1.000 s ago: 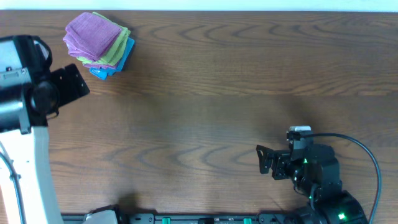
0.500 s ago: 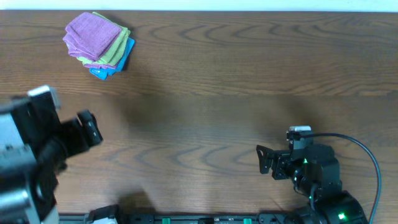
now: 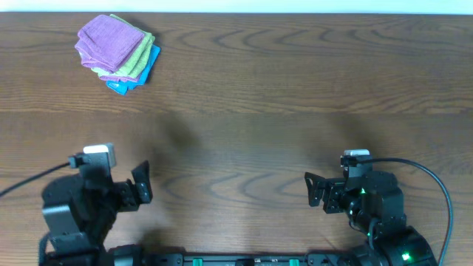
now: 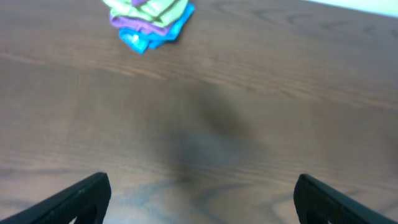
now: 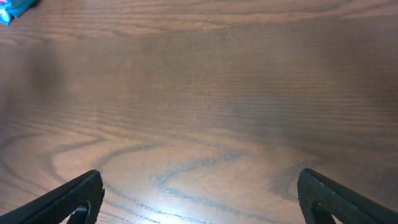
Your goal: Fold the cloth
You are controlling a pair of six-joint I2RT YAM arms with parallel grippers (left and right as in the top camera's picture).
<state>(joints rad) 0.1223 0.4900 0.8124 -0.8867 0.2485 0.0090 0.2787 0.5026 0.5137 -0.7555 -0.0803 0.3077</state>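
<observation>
A stack of folded cloths [image 3: 116,52], purple on top with green and blue below, lies at the table's far left corner. It also shows at the top of the left wrist view [image 4: 151,20], and a blue corner of it shows in the right wrist view [image 5: 13,9]. My left gripper [image 3: 140,185] is open and empty near the front left edge, far from the stack. My right gripper [image 3: 314,191] is open and empty near the front right edge. Both sets of fingers show spread wide over bare wood in the left wrist view [image 4: 199,199] and the right wrist view [image 5: 199,199].
The brown wooden table [image 3: 266,111] fills the view. A black cable [image 3: 432,185] loops by the right arm. The table's far edge runs along the top of the overhead view.
My left arm has pulled back from near the cloth stack to the front left edge of the table. The right arm has not moved.
</observation>
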